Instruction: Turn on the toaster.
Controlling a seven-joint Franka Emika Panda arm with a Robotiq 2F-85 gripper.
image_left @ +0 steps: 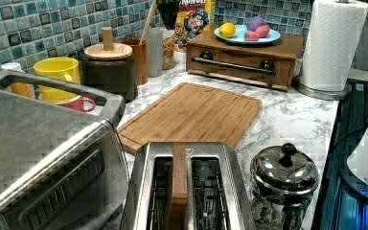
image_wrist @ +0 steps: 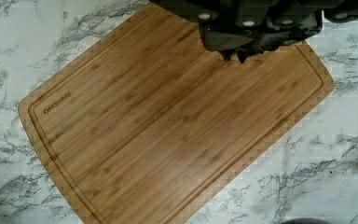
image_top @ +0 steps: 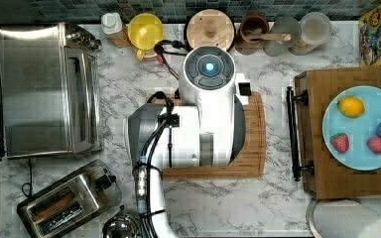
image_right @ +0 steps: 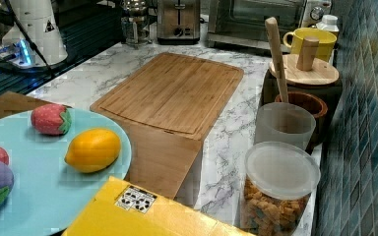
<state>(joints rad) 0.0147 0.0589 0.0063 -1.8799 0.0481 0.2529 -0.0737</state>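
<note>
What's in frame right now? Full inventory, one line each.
toaster: 1, shiny steel, top view's lower left, brown slice in one slot
toaster oven: 1, steel, above the toaster in the top view
cutting board: 1, bamboo, counter centre
glass jar: 1, chrome lid, beside the toaster
yellow mug: 1, by the backsplash
wooden-lidded canister: 1, dark, by the backsplash
paper towel roll: 1, white
plate: 1, light blue, on wooden box, toy fruit on it
cereal box: 1, yellow
gripper: 1, dark, above the board
</note>
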